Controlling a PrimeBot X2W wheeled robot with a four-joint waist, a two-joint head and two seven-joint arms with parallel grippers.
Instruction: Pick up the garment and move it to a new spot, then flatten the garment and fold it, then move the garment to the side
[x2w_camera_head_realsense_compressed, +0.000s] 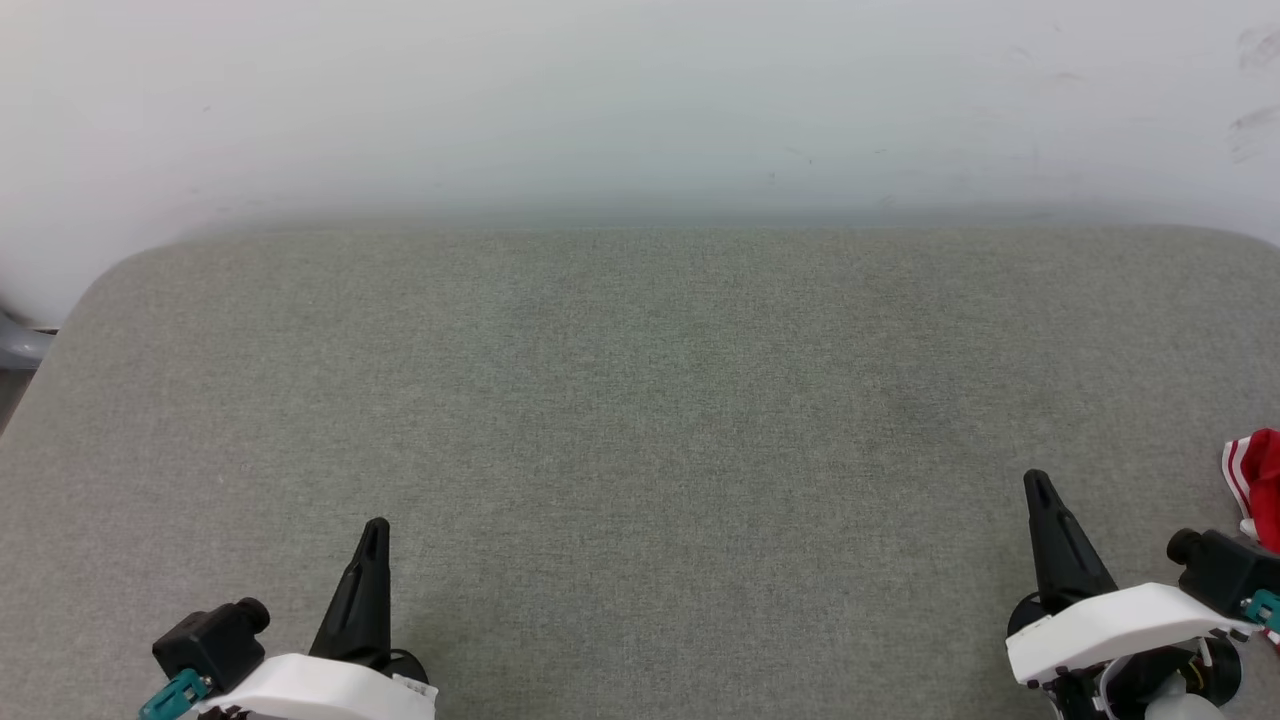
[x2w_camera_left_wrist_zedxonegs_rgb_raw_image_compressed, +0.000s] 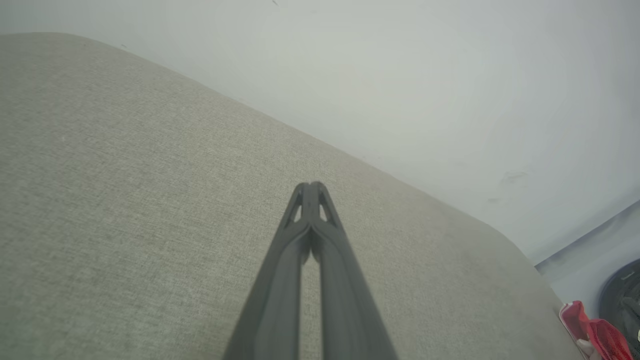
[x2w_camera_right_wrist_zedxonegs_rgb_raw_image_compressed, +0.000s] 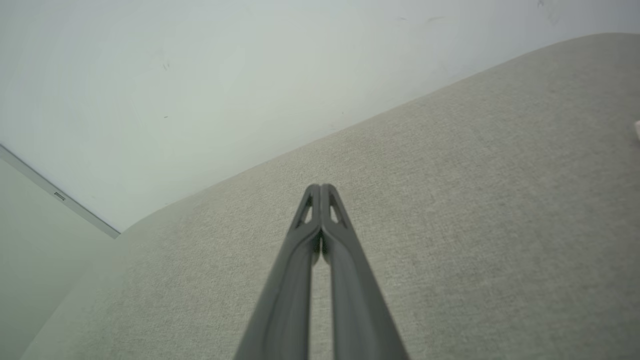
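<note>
In the head view, a grey fabric surface (x2w_camera_head_realsense_compressed: 640, 400) is seen in front of a pale wall (x2w_camera_head_realsense_compressed: 640, 100). The left gripper (x2w_camera_head_realsense_compressed: 376, 530) is placed at the lower left and the right gripper (x2w_camera_head_realsense_compressed: 1036, 485) at the lower right, each with its two dark fingers pressed together and nothing held. A red, white-striped part of the garment (x2w_camera_head_realsense_compressed: 1258, 480) is seen at the right edge, just beside the right wrist, well apart from the left gripper. In the left wrist view, the left gripper (x2w_camera_left_wrist_zedxonegs_rgb_raw_image_compressed: 310, 187) is shown closed and empty above the fabric, and a crumpled red piece of the garment (x2w_camera_left_wrist_zedxonegs_rgb_raw_image_compressed: 595, 332) is found in the lower right corner. In the right wrist view, the right gripper (x2w_camera_right_wrist_zedxonegs_rgb_raw_image_compressed: 320, 189) is shown closed on nothing, above bare fabric.
</note>
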